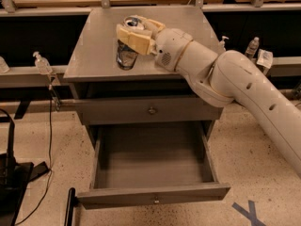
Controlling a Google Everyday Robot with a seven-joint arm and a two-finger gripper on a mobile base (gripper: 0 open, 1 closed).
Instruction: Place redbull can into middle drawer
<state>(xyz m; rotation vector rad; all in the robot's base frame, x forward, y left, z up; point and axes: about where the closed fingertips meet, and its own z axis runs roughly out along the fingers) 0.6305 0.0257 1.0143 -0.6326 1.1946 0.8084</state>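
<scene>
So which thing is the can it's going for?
Find the grey cabinet with its open drawer. Above its top, near the front edge, is the redbull can, held in the robot's cream gripper. It is slim, dark and upright, unlike the clear pump bottle on the side rail.

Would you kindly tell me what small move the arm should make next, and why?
Probably carry the can forward, past the cabinet's front edge: the pincer is at its upper part, it is held above the cabinet top, and the drawer lies open below.
</scene>
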